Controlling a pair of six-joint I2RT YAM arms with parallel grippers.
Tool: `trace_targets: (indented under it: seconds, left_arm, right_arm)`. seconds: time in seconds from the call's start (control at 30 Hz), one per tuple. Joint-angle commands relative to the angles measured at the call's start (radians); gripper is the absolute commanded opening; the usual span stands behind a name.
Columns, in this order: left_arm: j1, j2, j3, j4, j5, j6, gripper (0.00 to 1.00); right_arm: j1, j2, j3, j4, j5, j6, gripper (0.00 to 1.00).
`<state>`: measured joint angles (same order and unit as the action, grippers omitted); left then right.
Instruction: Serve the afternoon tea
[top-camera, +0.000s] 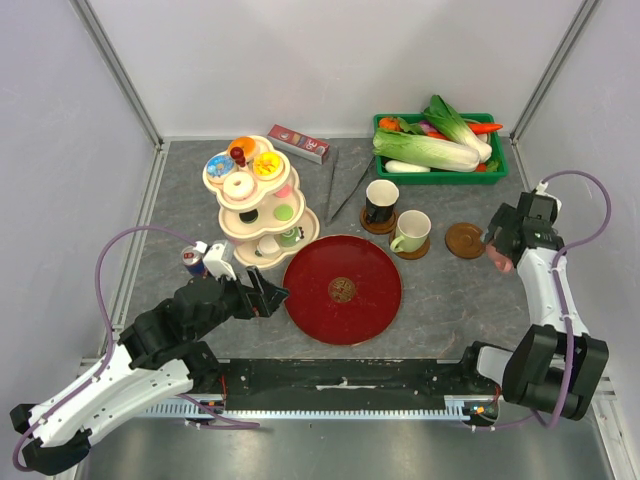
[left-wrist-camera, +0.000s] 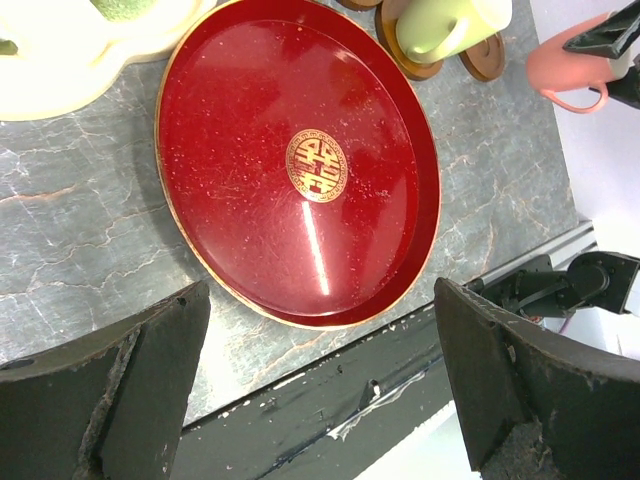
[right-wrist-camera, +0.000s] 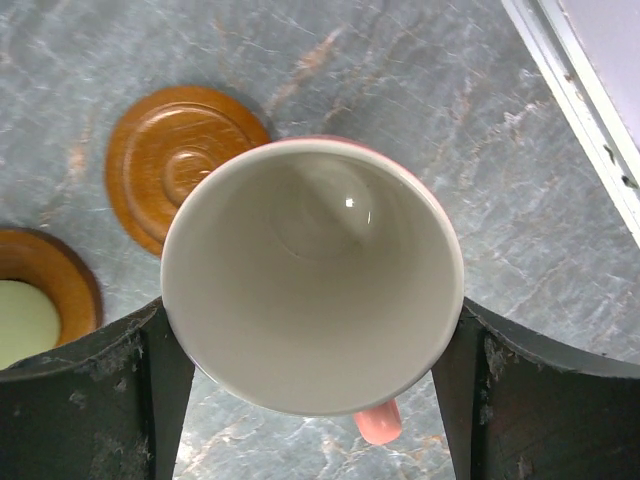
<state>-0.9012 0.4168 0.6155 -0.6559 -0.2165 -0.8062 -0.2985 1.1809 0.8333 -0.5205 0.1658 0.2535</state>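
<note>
- Between the right jaws sits a pink mug (right-wrist-camera: 312, 275), its mouth facing up at the wrist camera.
- Both fingers (right-wrist-camera: 80, 400) of the right jaws touch the mug's sides, so these jaws are closed on it at a wide spread.
- On the palm side of the right jaws, the mug's handle (right-wrist-camera: 378, 422) sticks out past the rim.
- Whether the mug's base touches the grey surface (top-camera: 450, 290) I cannot tell.
- Beyond the right jaws' tips lies a bare brown coaster (right-wrist-camera: 180, 160), near the mug but not under it.
- Farther to that side, a second coaster (right-wrist-camera: 60, 270) carries the pale green mug (top-camera: 410, 231).
- Next to that one, the black mug (top-camera: 381, 201) stands on its own coaster.
- The left jaws gape fully apart with nothing between them.
- Just ahead of the left jaws lies a round red tray (left-wrist-camera: 250, 150) with a gold emblem at its middle.
- Off to one side of the left jaws rises a tiered stand (top-camera: 308, 222) holding toy donuts and sweets (top-camera: 240, 170).
- Behind the left jaws, close beside the arm, stands a small drink can (top-camera: 193, 260).
</note>
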Motion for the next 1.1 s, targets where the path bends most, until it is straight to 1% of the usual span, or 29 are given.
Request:
trace_targets:
  seconds: [0.0, 0.07, 0.17, 0.27, 0.4, 0.43, 0.53, 0.73, 0.9, 1.07]
  left_arm:
    - [-0.005, -0.009, 0.003, 0.016, -0.04, -0.008, 0.98]
    - [-0.005, -0.009, 0.006, 0.013, -0.041, -0.01, 0.98]
    - [-0.007, -0.013, 0.006, 0.01, -0.043, -0.011, 0.98]
    - [-0.005, -0.024, 0.0, 0.009, -0.044, -0.017, 0.98]
    - [-0.005, -0.03, -0.002, 0.004, -0.052, -0.025, 0.98]
    - [-0.004, -0.03, -0.003, 0.004, -0.052, -0.025, 0.98]
    - [-0.005, -0.03, 0.0, 0.002, -0.05, -0.025, 0.98]
    - [-0.007, -0.035, 0.001, -0.005, -0.052, -0.03, 0.98]
    - [-0.007, -0.036, 0.001, -0.008, -0.052, -0.033, 0.98]
    - [-0.01, -0.035, 0.001, -0.011, -0.052, -0.034, 0.98]
  right_arm:
    - [0.076, -0.015, 0.093, 0.047, 0.044, 0.113, 0.44]
    - [0.131, 0.003, 0.115, 0.051, 0.089, 0.154, 0.45]
    - [0.206, 0.031, 0.142, 0.051, 0.21, 0.26, 0.45]
    - [0.252, 0.062, 0.162, 0.063, 0.293, 0.355, 0.46]
    - [0.292, 0.12, 0.187, 0.071, 0.363, 0.423, 0.44]
    - [0.329, 0.134, 0.193, 0.073, 0.371, 0.434, 0.44]
    - [0.355, 0.178, 0.198, 0.08, 0.388, 0.461, 0.45]
    - [0.369, 0.241, 0.196, 0.085, 0.385, 0.5, 0.49]
    - [0.372, 0.261, 0.181, 0.085, 0.399, 0.513, 0.5]
    - [0.372, 0.279, 0.174, 0.086, 0.394, 0.52, 0.57]
